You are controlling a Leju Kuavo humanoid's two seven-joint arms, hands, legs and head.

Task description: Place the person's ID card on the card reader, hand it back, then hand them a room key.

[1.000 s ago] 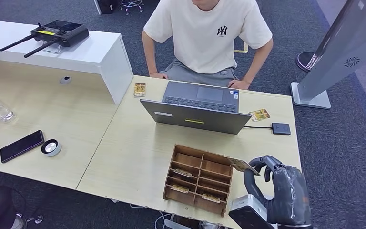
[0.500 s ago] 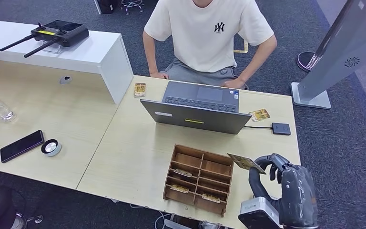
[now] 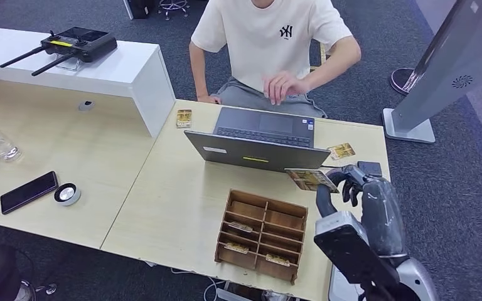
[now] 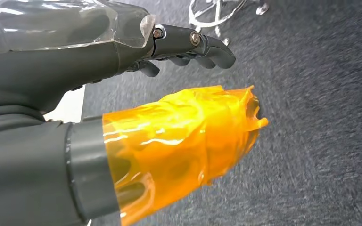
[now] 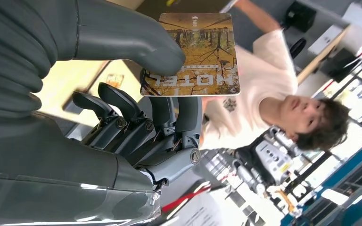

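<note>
Wooden organiser: we see an open wooden organiser (image 3: pixel 260 236) with many compartments at the near edge of the bench (image 3: pixel 176 200). Three of its near compartments each hold a small card (image 3: pixel 236 248); the rest look bare, as far as we can tell.

Room key: we see the room key (image 3: pixel 310 179), a card printed with a forest picture and the word HOTEL, held above the bench between the organiser and the laptop (image 3: pixel 260 145).

Right hand: our right hand (image 3: pixel 358 197) pinches the room key between thumb and fingers; in the right wrist view the thumb (image 5: pixel 127 35) presses on the card's face and the fingers (image 5: pixel 169 115) curl behind it.

Left hand: our left hand (image 4: pixel 122 61) hangs over dark carpet holding nothing, fingers extended; its thumb is wrapped in orange film.

Person: a person in a cream T-shirt sits across the bench, one hand (image 3: pixel 282 86) raised above the laptop's far edge, the other by the bench edge.

Other cards: we see one card (image 3: pixel 184 118) on the bench left of the laptop and another (image 3: pixel 342 150) to its right.

Card reader: the small black card reader (image 3: pixel 371 167) is partly hidden behind our right hand.

Hard to make out: the print on the bench cards is too small for us to read; the right wrist view is turned and its background blurred.
</note>
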